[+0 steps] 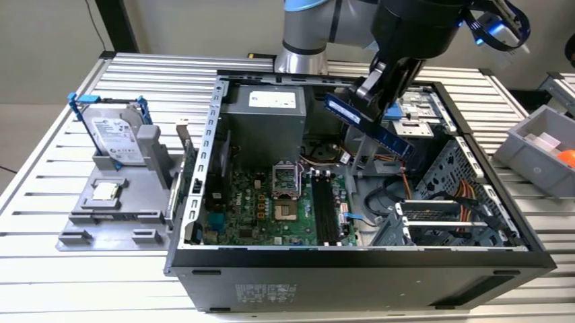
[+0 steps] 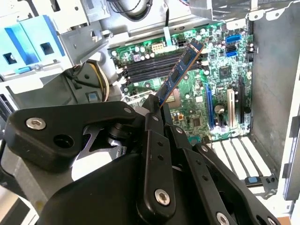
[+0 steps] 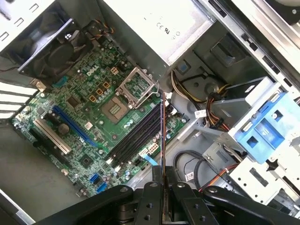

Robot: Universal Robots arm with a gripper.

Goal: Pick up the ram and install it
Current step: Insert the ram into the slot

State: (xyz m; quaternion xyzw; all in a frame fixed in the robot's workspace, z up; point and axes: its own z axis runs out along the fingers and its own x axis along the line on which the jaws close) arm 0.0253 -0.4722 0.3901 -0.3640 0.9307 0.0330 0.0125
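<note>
Here the ram (image 1: 391,138) sits clamped between the jaws.

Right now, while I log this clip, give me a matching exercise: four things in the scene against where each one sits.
Things:
1. ram
2. hard drive
3. small square chip
4. memory slots

Places:
A. empty, on the motherboard
B. upright in the grey holder, outside the case
C. tilted, clamped in the gripper above the open case
D. flat on the grey holder, in front of the hard drive

Pairs: 1-C, 2-B, 3-D, 4-A
</note>
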